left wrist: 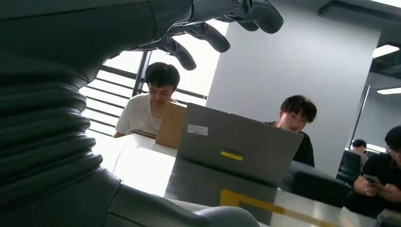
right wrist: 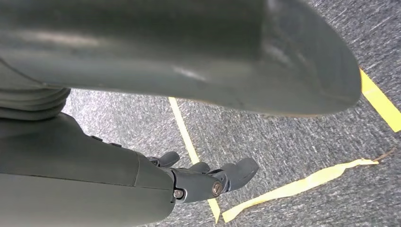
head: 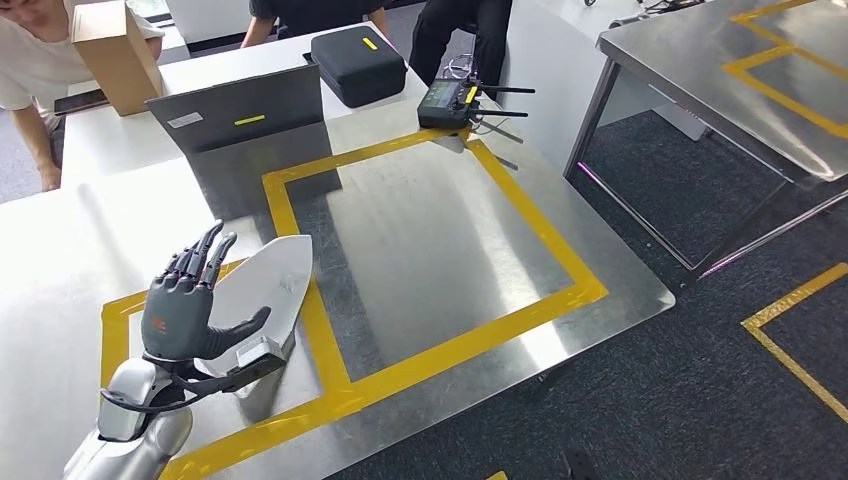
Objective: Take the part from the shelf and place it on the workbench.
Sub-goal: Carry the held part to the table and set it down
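Steel-topped workbench [head: 430,250] fills the head view, marked with a rectangle of yellow tape [head: 545,245]. The part [head: 275,275], a pale grey blade-shaped piece, lies on the bench across the tape's left edge. The left hand [head: 185,310] hovers just beside and partly over it, fingers spread and straight, holding nothing; whether the thumb touches the part is hard to tell, since the hand hides the part's near side. Behind stands a grey folded panel [head: 250,135] with a small yellow label, a cardboard box [head: 115,55], a black zip case [head: 358,65] and a handheld controller [head: 450,100] with antennas. People [left wrist: 151,101] sit at the far edge, cut off in the head view. In the right wrist view the right hand [right wrist: 208,182] hangs over grey carpet [right wrist: 293,142], its fingers curled inward with nothing in them.
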Controlling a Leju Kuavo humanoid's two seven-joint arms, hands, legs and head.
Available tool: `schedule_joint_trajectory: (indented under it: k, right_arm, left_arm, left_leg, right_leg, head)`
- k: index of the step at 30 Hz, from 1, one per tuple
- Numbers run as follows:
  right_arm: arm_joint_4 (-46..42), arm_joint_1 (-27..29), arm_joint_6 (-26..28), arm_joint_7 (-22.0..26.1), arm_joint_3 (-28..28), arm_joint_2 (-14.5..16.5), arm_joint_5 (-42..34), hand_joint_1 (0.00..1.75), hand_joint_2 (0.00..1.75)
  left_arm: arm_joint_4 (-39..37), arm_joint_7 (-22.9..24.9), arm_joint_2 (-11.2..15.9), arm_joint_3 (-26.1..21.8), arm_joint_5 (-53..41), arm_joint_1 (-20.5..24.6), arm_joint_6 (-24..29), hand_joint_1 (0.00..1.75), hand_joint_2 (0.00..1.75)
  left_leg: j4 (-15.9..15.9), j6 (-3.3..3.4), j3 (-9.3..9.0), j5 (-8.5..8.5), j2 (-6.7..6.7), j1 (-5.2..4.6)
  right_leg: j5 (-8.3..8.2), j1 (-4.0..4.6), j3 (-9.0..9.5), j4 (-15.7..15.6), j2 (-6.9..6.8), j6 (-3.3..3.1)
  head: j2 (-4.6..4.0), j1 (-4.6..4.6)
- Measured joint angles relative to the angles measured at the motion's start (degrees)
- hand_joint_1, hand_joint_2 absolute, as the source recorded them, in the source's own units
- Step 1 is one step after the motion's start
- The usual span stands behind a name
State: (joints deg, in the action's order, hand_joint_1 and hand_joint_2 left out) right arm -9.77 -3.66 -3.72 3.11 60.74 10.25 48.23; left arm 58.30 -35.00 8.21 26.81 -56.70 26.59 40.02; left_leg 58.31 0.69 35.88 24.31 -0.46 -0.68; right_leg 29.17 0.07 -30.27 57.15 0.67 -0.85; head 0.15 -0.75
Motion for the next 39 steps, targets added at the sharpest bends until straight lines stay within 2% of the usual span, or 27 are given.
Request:
schedule_joint_trajectory:
  k: [4, 6, 7, 8, 10, 11, 12, 13, 14, 16, 17, 18, 21, 22, 23, 26, 27, 28, 29, 30, 32, 33, 34, 36, 37, 38, 39]
  right_arm:
    - [0.0, 0.0, 0.1, -0.1, 0.0, 0.1, -0.2, 0.0, 0.0]
    - [0.0, 0.0, 0.2, -0.3, 0.0, 0.1, -0.3, 0.0, 0.0]
    - [0.0, 0.0, 0.3, -0.4, 0.0, 0.1, -0.4, 0.0, 0.0]
    - [0.0, 0.0, 0.3, -0.5, 0.0, 0.1, -0.4, 0.0, 0.0]
    - [0.0, 0.0, 0.4, -0.5, 0.1, 0.1, -0.6, 0.0, 0.0]
    - [0.0, 0.1, 0.4, -0.6, 0.1, 0.1, -0.6, 0.0, 0.0]
    - [0.0, 0.1, 0.4, -0.6, 0.2, 0.1, -0.7, 0.0, 0.0]
    - [0.0, 0.1, 0.4, -0.6, 0.2, 0.1, -0.7, 0.0, 0.0]
    - [0.0, 0.1, 0.4, -0.5, 0.3, 0.1, -0.7, 0.0, 0.0]
    - [0.0, 0.0, 0.4, -0.5, 0.4, 0.2, -0.8, 0.0, 0.0]
    - [0.0, -0.1, 0.4, -0.4, 0.4, 0.2, -0.8, 0.0, 0.0]
    - [0.0, -0.1, 0.4, -0.3, 0.4, 0.3, -0.8, 0.0, 0.0]
    - [0.0, -0.3, 0.4, 0.0, 0.5, 0.4, -0.8, 0.0, 0.0]
    - [0.0, -0.3, 0.4, 0.1, 0.5, 0.4, -0.8, 0.0, 0.0]
    - [0.0, -0.3, 0.4, 0.1, 0.5, 0.4, -0.8, 0.0, 0.0]
    - [0.0, -0.2, 0.4, 0.1, 0.5, 0.4, -0.7, 0.0, 0.0]
    - [0.0, -0.2, 0.5, 0.0, 0.5, 0.4, -0.5, 0.0, 0.0]
    - [0.0, -0.2, 0.5, 0.0, 0.5, 0.4, -0.4, 0.0, 0.0]
    - [0.0, -0.2, 0.6, 0.0, 0.5, 0.4, -0.3, 0.0, 0.0]
    - [0.0, -0.1, 0.6, 0.0, 0.5, 0.4, -0.2, 0.0, 0.0]
    - [0.0, -0.2, 0.6, 0.1, 0.5, 0.5, -0.2, 0.0, 0.0]
    - [0.0, -0.2, 0.6, 0.1, 0.5, 0.5, -0.2, 0.0, 0.0]
    - [0.0, -0.2, 0.6, 0.1, 0.5, 0.5, -0.2, 0.0, 0.0]
    - [0.0, -0.2, 0.6, 0.1, 0.5, 0.5, -0.2, 0.0, 0.0]
    - [0.0, -0.1, 0.6, 0.1, 0.5, 0.5, -0.2, 0.0, 0.0]
    - [0.0, -0.1, 0.6, 0.1, 0.5, 0.5, -0.2, 0.0, 0.0]
    - [0.0, -0.1, 0.6, 0.1, 0.5, 0.5, -0.2, 0.0, 0.0]
  left_arm:
    - [12.8, -1.9, 0.3, -1.7, 2.3, -6.2, 0.0, 0.0, 0.0]
    - [18.5, -3.5, 0.2, -3.4, 2.5, -8.7, 0.0, 0.0, 0.0]
    - [21.0, -4.1, 0.2, -4.3, 2.5, -9.6, 0.0, 0.0, 0.0]
    - [23.3, -4.5, 0.0, -5.3, 2.5, -10.4, 0.0, 0.0, 0.0]
    - [27.5, -4.8, -0.1, -6.9, 2.8, -11.8, 0.0, 0.0, 0.0]
    - [29.4, -4.9, -0.2, -7.6, 3.0, -12.5, 0.0, 0.0, 0.0]
    - [31.1, -4.9, -0.2, -8.2, 3.2, -13.1, 0.0, 0.0, 0.0]
    - [32.6, -5.0, -0.2, -8.7, 3.3, -13.7, 0.0, 0.0, 0.0]
    - [34.0, -5.0, -0.2, -9.2, 3.3, -14.1, 0.0, 0.0, 0.0]
    - [36.3, -5.0, -0.4, -10.0, 3.3, -14.7, 0.0, 0.0, 0.0]
    - [37.2, -5.0, -0.4, -10.3, 3.3, -15.0, 0.0, 0.0, 0.0]
    - [38.1, -5.0, -0.5, -10.6, 3.3, -15.2, 0.0, 0.0, 0.0]
    - [40.1, -5.0, -0.6, -11.5, 3.4, -15.8, 0.0, 0.0, 0.0]
    - [40.6, -5.0, -0.6, -11.8, 3.5, -16.0, 0.0, 0.0, 0.0]
    - [41.1, -5.0, -0.6, -12.0, 3.7, -16.3, 0.0, 0.0, 0.0]
    - [42.5, -5.0, -0.6, -12.7, 3.9, -17.2, 0.0, 0.0, 0.0]
    - [43.1, -5.0, -0.6, -12.8, 3.9, -17.7, 0.0, 0.0, 0.0]
    - [43.7, -5.0, -0.5, -13.0, 4.0, -18.2, 0.0, 0.0, 0.0]
    - [44.2, -5.0, -0.5, -13.1, 4.0, -18.6, 0.0, 0.0, 0.0]
    - [44.9, -5.0, -0.5, -13.3, 4.1, -18.8, 0.0, 0.0, 0.0]
    - [46.0, -5.0, -0.3, -13.7, 4.2, -19.0, 0.0, 0.0, 0.0]
    - [46.5, -5.0, -0.2, -13.8, 4.3, -19.1, 0.0, 0.0, 0.0]
    - [46.9, -5.0, -0.1, -14.0, 4.3, -19.1, 0.0, 0.0, 0.0]
    - [47.4, -5.0, 0.0, -14.1, 4.3, -19.3, 0.0, 0.0, 0.0]
    - [47.6, -5.0, 0.1, -14.2, 4.3, -19.4, 0.0, 0.0, 0.0]
    - [47.8, -5.0, 0.1, -14.2, 4.3, -19.4, 0.0, 0.0, 0.0]
    - [47.8, -5.0, 0.1, -14.2, 4.1, -19.4, 0.0, 0.0, 0.0]
  left_leg:
    - [0.2, 0.68, -0.15, 0.48, 0.02, -0.37]
    - [-0.4, 1.03, -0.56, 0.14, 0.12, -0.09]
    - [-0.7, 1.22, -0.77, -0.12, 0.2, 0.14]
    - [-1.1, 1.38, -0.94, -0.3, 0.28, 0.39]
    - [-1.2, 1.54, -0.91, -0.39, 0.39, 0.51]
    - [-1.1, 1.51, -0.79, -0.41, 0.42, 0.54]
    - [-1.0, 1.45, -0.63, -0.44, 0.45, 0.6]
    - [-0.8, 1.31, -0.45, -0.49, 0.45, 0.72]
    - [-0.6, 1.08, -0.24, -0.54, 0.42, 0.9]
    - [0.1, 0.29, 0.28, -0.66, 0.25, 1.17]
    - [0.4, -0.19, 0.47, -0.72, 0.15, 1.18]
    - [0.7, -0.69, 0.67, -0.82, 0.04, 1.11]
    - [0.9, -2.07, 1.15, -1.25, -0.09, 1.1]
    - [1.4, -2.41, 1.56, -0.46, -0.04, 1.17]
    - [3.0, -2.66, 2.22, 1.23, 0.02, 1.26]
    - [12.8, -3.06, 5.02, 8.77, 0.14, 1.31]
    - [15.4, -3.04, 5.24, 9.96, 0.14, 1.29]
    - [16.2, -2.88, 4.53, 9.95, 0.14, 1.24]
    - [14.7, -2.58, 2.66, 8.98, 0.14, 1.15]
    - [11.3, -2.13, -0.16, 7.63, 0.13, 0.99]
    - [3.3, -1.24, -5.76, 6.55, 0.18, 0.51]
    - [0.8, -0.97, -7.2, 6.48, 0.19, 0.23]
    - [-0.3, -0.82, -7.64, 6.61, 0.22, -0.01]
    - [-0.8, -0.42, -7.26, 5.68, 0.28, -0.11]
    - [-1.1, -0.13, -7.09, 5.11, 0.39, 0.04]
    - [-1.4, 0.17, -6.8, 4.44, 0.5, 0.24]
    - [-1.7, 0.44, -6.35, 3.73, 0.61, 0.43]
  right_leg:
    - [0.2, -0.22, 0.28, -0.2, -0.03, 0.71]
    - [0.5, -0.16, 0.44, 0.1, -0.04, 1.04]
    - [1.31, -0.14, 0.13, 1.1, -0.08, 1.21]
    - [2.79, -0.15, -0.68, 3.2, -0.14, 1.38]
    - [6.89, -0.46, -3.92, 10.5, -0.25, 1.76]
    - [8.37, -0.66, -5.59, 14.1, -0.27, 1.97]
    - [8.79, -0.87, -6.57, 16.3, -0.3, 2.18]
    - [8.0, -1.08, -6.43, 16.2, -0.33, 2.39]
    - [6.27, -1.32, -5.1, 13.7, -0.38, 2.59]
    - [2.88, -1.72, -0.86, 6.0, -0.39, 3.03]
    - [1.8, -1.76, 0.36, 3.6, -0.23, 2.91]
    - [1.54, -1.73, 0.77, 2.4, -0.08, 2.55]
    - [1.23, -1.64, -0.5, 2.4, 0.0, 0.7]
    - [0.79, -1.66, -0.89, 2.4, -0.13, 0.14]
    - [0.29, -1.66, -1.34, 2.3, -0.26, -0.36]
    - [-1.24, -1.33, -3.14, 2.3, -0.49, -0.99]
    - [-1.74, -1.15, -3.78, 2.3, -0.54, -1.05]
    - [-2.22, -0.97, -4.38, 2.4, -0.57, -1.08]
    - [-2.67, -0.8, -4.87, 2.4, -0.58, -1.08]
    - [-3.09, -0.65, -5.31, 2.4, -0.59, -1.04]
    - [-3.89, -0.49, -5.82, 2.4, -0.59, -0.74]
    - [-4.27, -0.53, -5.9, 2.3, -0.6, -0.47]
    - [-4.67, -0.63, -5.93, 2.2, -0.61, -0.13]
    - [-5.3, -0.73, -5.97, 1.8, -0.59, 0.61]
    - [-4.97, -0.74, -6.16, 2.0, -0.55, 0.96]
    - [-3.7, -0.72, -6.57, 2.9, -0.51, 1.3]
    - [-1.47, -0.73, -7.31, 4.9, -0.49, 1.59]
  head:
    - [0.0, 0.02]
    - [0.0, 0.0]
    - [0.0, -0.08]
    - [0.0, -0.22]
    - [0.0, -0.5]
    - [0.0, -0.58]
    - [0.0, -0.61]
    - [0.0, -0.62]
    - [0.0, -0.62]
    - [0.0, -0.75]
    - [0.0, -0.83]
    - [0.0, -0.86]
    - [0.0, -0.58]
    - [0.0, -0.44]
    - [0.0, -0.26]
    - [0.0, 0.24]
    - [0.0, 0.29]
    - [0.0, 0.31]
    - [0.0, 0.33]
    - [0.0, 0.35]
    - [0.0, 0.3]
    - [0.0, 0.31]
    - [0.0, 0.32]
    - [0.0, 0.39]
    - [0.0, 0.35]
    - [0.0, 0.28]
    - [0.0, 0.19]
